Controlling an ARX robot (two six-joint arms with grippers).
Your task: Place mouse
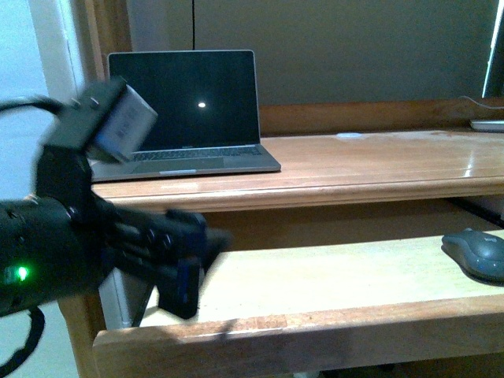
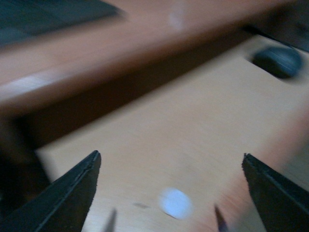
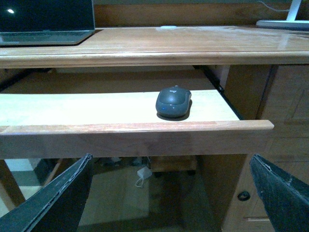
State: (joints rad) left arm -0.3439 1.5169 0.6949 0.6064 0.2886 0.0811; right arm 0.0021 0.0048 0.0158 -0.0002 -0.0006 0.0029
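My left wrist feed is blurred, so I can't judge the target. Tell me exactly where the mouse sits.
Observer: The mouse lies on the pull-out tray, toward its right end, close behind the front lip.
Operator: Report the right fingers.
Observer: The right fingers are spread wide and empty, out in front of the tray, facing the mouse.
Operator: Say what's on the desktop.
Observer: An open laptop, screen dark, stands on the left part of the desktop, above the tray.
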